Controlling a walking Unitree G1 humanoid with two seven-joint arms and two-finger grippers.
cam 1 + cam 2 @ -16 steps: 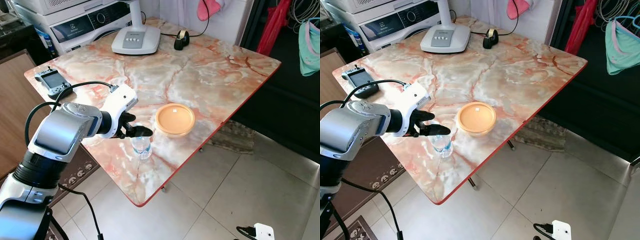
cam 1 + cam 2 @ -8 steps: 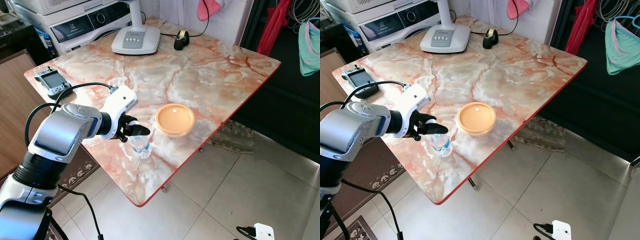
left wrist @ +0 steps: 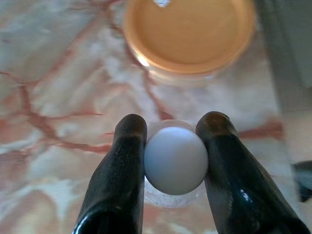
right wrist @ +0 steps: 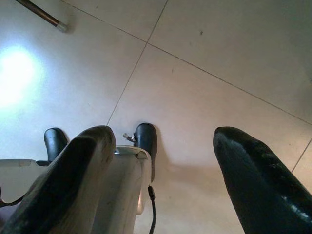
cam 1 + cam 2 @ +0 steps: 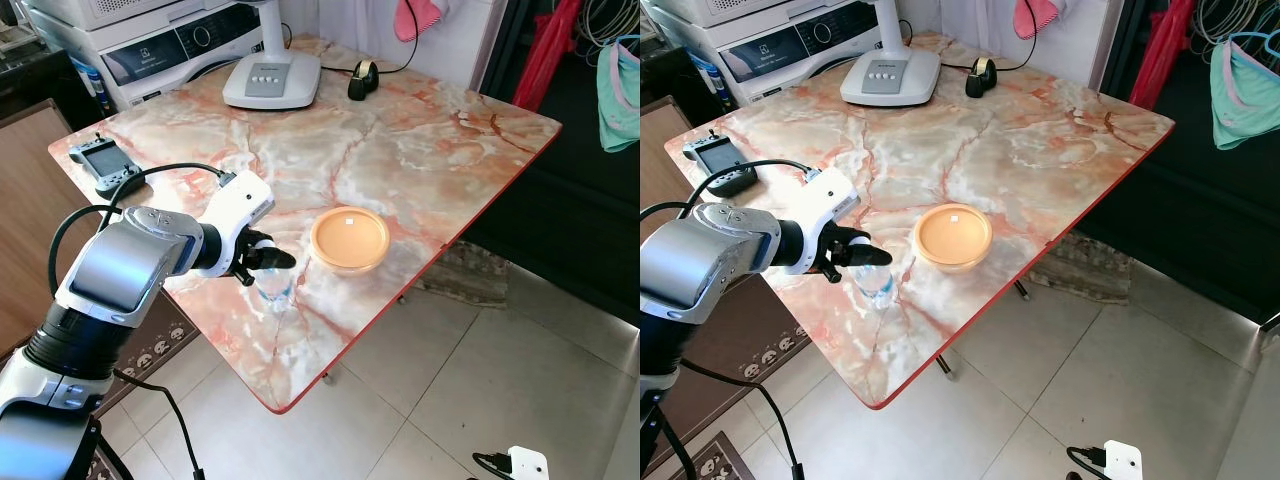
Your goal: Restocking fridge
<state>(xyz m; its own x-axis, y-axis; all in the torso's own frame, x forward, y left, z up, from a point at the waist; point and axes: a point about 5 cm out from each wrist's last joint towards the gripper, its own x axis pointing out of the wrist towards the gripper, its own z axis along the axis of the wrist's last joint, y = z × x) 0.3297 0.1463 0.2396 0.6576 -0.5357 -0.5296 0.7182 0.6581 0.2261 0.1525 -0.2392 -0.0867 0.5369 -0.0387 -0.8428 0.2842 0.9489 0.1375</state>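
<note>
Your left pincer is clamping the white cap of a small clear water bottle, one black finger pressed to each side of the cap. The bottle is standing upright on the marble surface, near that surface's front edge, and the silver left arm is reaching in across the near-left corner to hold it.

Just beyond the bottle, farther in on the surface, an orange-lidded round container is sitting apart from it, not touching. Beyond the bottle on the arm's side, a handheld controller is lying close to the surface's left edge. At the far end from the bottle, a white lamp base with buttons is standing, with a black tape dispenser just beside it.

Past the surface's far-left corner, a white appliance is sitting. A teal garment is hanging well apart from the bottle, over on the right beyond the surface.

Your right pincer is hanging idle over the tiled floor, its fingers spread wide and gripping nothing. That pincer's white housing with a cable is hanging above the floor tiles, well clear of the bottle.
</note>
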